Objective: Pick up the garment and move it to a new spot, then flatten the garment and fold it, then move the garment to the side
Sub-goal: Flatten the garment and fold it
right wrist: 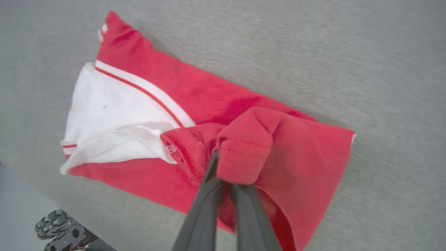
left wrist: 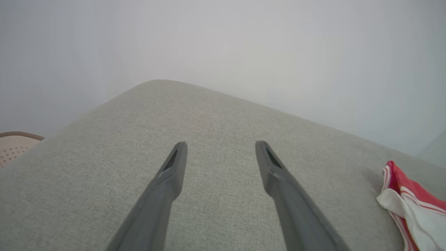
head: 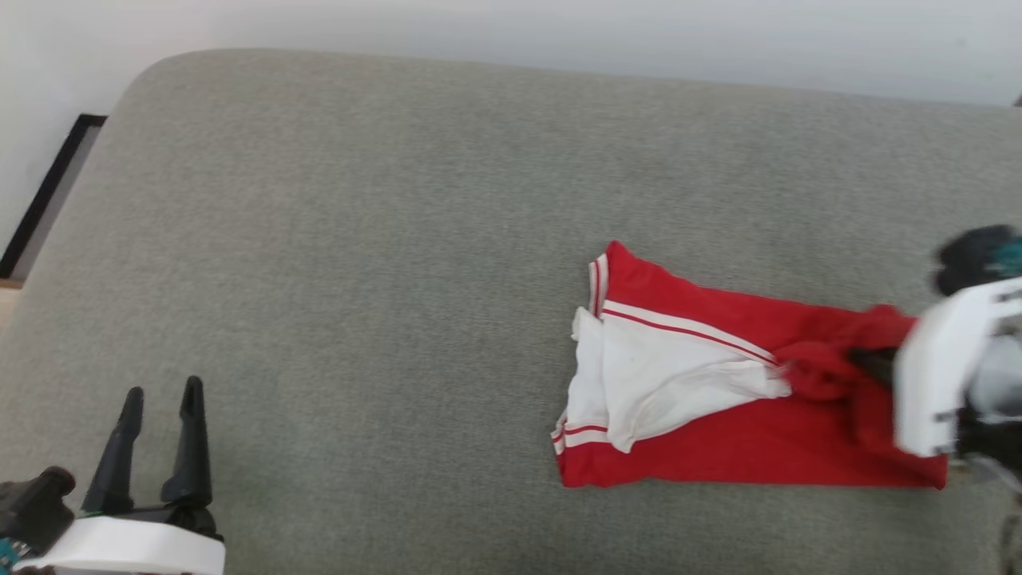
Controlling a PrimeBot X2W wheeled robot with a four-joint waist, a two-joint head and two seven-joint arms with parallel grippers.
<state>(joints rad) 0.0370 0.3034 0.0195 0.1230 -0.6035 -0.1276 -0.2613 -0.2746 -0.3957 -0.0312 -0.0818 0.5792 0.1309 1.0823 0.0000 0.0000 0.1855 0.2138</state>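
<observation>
The garment [head: 718, 455] [right wrist: 216, 94] [left wrist: 418, 209] is laid as a folded band on the right half of the grey cushion [head: 359, 239]. Its long axis runs left to right, with the white sleeve end pointed left. The red hem end at the right is bunched and raised, and is gripped by the clenched right pincer [head: 870, 363] [right wrist: 225, 186]. The left pincer [head: 164, 391] [left wrist: 221, 144] is held spread wide and empty over bare cushion at the near left, well apart from the garment. A dark frame [head: 48, 192] is seen beyond the far left edge.
</observation>
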